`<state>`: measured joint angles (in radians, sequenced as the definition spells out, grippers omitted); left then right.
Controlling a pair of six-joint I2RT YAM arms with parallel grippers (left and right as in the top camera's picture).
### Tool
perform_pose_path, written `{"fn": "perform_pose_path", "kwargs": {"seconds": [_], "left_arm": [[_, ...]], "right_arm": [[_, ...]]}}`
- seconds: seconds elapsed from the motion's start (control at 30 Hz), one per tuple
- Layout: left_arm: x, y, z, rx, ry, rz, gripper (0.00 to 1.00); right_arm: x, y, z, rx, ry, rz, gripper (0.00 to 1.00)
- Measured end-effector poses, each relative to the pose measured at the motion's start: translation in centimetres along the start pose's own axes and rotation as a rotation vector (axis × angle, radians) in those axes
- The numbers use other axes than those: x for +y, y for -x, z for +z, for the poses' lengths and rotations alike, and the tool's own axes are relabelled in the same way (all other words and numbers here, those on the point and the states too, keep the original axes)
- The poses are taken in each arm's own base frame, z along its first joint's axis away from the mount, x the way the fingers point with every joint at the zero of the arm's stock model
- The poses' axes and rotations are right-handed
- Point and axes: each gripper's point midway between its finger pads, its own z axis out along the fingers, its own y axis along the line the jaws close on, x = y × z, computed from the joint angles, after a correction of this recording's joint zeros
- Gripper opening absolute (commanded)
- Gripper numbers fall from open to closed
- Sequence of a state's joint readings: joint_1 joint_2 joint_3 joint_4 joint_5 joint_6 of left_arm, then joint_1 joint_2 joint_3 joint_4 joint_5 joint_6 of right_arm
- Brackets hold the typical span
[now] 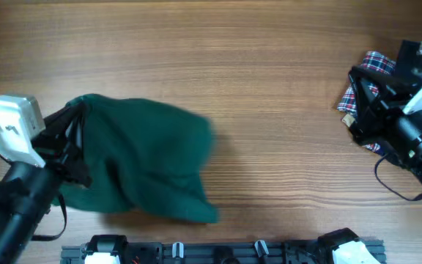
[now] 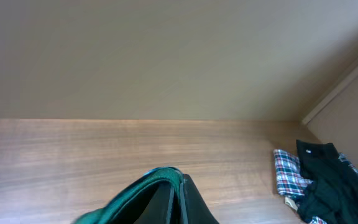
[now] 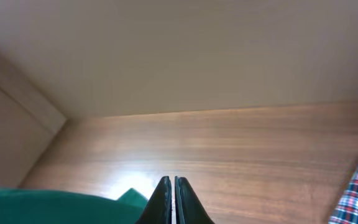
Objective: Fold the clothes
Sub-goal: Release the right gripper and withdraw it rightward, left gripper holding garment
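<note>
One piece of plain teal-green fabric, the clothes (image 1: 145, 158), hangs rumpled in the air over the left of the table (image 1: 269, 73). My left pincer (image 2: 179, 199) is clamped on its edge; my right pincer (image 3: 172, 185) is pressed closed, empty.

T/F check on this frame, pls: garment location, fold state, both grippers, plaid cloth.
1. The green garment hangs in the air over the left part of the table. True.
2. It is folded into a neat flat rectangle. False: it hangs loose from the left gripper.
3. The right gripper is shut and holds nothing. True.
4. The plaid cloth lies under the green garment. False: it is at the far right of the table, apart from it, with a black garment partly on top.
5. The left gripper is shut at the garment's left edge, with green fabric at its fingers. True.
</note>
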<state>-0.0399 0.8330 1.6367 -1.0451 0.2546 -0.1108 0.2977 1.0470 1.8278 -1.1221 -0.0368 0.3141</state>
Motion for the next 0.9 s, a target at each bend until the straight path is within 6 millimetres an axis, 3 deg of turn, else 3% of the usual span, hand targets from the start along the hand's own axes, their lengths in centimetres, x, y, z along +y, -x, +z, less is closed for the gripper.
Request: {"fn": "perform_pose_path", "kwargs": {"seconds": [0.07, 0.13, 0.2, 0.3, 0.37, 0.4, 0.47, 0.53, 0.77, 0.9], "left_arm": [[0.1, -0.3, 0.0, 0.012, 0.006, -0.004, 0.04], [0.2, -0.8, 0.1, 0.035, 0.011, -0.009, 0.04], [0.3, -1.1, 0.2, 0.047, 0.013, -0.013, 0.04], [0.4, -1.2, 0.2, 0.054, 0.014, -0.015, 0.04], [0.4, -1.2, 0.2, 0.055, 0.014, -0.015, 0.04], [0.4, -1.2, 0.2, 0.054, 0.015, -0.015, 0.04], [0.4, -1.2, 0.2, 0.055, 0.014, -0.015, 0.04], [0.4, -1.2, 0.2, 0.055, 0.014, -0.015, 0.04], [0.4, -1.2, 0.2, 0.055, 0.014, -0.015, 0.04], [0.3, -1.1, 0.3, 0.049, 0.013, -0.021, 0.04]], "right_arm": [[-0.7, -1.5, 0.0, 0.065, -0.03, 0.009, 0.09], [-1.6, -4.2, 0.4, 0.185, -0.075, 0.029, 0.11], [-1.9, -6.7, 1.4, 0.308, -0.087, 0.044, 0.2], [-1.1, -12.1, 5.0, 0.534, 0.003, 0.048, 0.36], [-0.5, -15.7, 8.5, 0.641, 0.09, 0.064, 0.63], [0.0, -17.0, 10.1, 0.663, 0.143, 0.072, 0.67], [1.5, -19.7, 12.7, 0.705, 0.288, 0.105, 0.69], [2.9, -22.1, 13.9, 0.756, 0.421, 0.152, 0.69], [4.1, -29.1, 16.2, 0.937, 0.581, 0.281, 0.69], [6.5, -31.8, 17.2, 0.965, 0.651, 0.32, 0.68]]}}
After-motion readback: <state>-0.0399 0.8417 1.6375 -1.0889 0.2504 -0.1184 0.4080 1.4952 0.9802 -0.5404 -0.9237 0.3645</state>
